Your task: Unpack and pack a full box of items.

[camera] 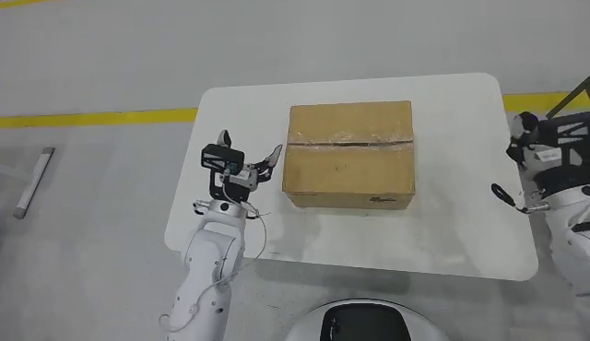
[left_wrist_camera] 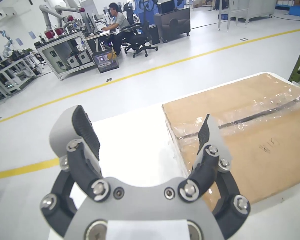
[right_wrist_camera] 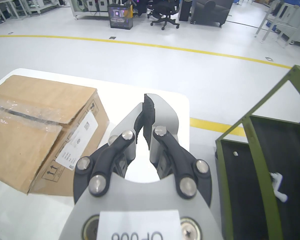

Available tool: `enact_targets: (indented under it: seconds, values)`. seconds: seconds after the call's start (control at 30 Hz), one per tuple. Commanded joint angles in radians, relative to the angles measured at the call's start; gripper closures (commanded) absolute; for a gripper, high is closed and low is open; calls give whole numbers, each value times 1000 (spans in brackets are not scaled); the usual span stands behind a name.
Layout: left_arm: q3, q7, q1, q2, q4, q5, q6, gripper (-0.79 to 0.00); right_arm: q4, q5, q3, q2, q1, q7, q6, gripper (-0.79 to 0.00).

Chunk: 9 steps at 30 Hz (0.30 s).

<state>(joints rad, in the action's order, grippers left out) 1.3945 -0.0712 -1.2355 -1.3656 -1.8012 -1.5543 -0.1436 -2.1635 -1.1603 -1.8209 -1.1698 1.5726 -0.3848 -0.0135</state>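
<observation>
A closed cardboard box point(camera: 350, 154) sits in the middle of the white table point(camera: 461, 240), its top seam covered with clear tape point(left_wrist_camera: 262, 111). My left gripper point(camera: 250, 159) stands open just left of the box, one fingertip point(left_wrist_camera: 207, 131) close over the box's near edge, with nothing held. The box point(left_wrist_camera: 252, 146) lies to one side of that gripper. My right gripper point(right_wrist_camera: 146, 116) is shut with nothing in it, at the table's right edge, apart from the box point(right_wrist_camera: 37, 126). The right arm point(camera: 544, 157) shows at the top view's right side.
A green metal rack with dark trays point(right_wrist_camera: 272, 166) stands just off the table's right side; a small white item point(right_wrist_camera: 278, 186) lies in one tray. Yellow floor lines point(camera: 101, 118) run behind the table. A grey bar point(camera: 32, 182) lies on the floor, left.
</observation>
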Motion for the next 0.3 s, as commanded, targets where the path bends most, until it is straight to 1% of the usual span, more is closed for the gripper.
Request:
enact_targets:
  seconds: [0.0, 0.13, 0.2, 0.23, 0.27]
  values:
    - [2, -16, -6, -2, 0, 43, 10, -785, -50, 8, -30, -2, 66, 2, 3, 0]
    - [7, -59, -4, 0, -10, 81, -9, -785, -123, 30, -57, -10, 178, 7, 39, 0]
    - [10, -69, -4, 0, -13, 90, -9, -785, -133, 46, -57, -14, 214, 4, 42, 0]
    - [10, -72, -4, 0, -13, 95, -10, -785, -133, 46, -57, -14, 214, 4, 42, -376]
    - [10, -72, -4, 0, -13, 95, -10, -785, -133, 46, -57, -14, 214, 4, 42, -785]
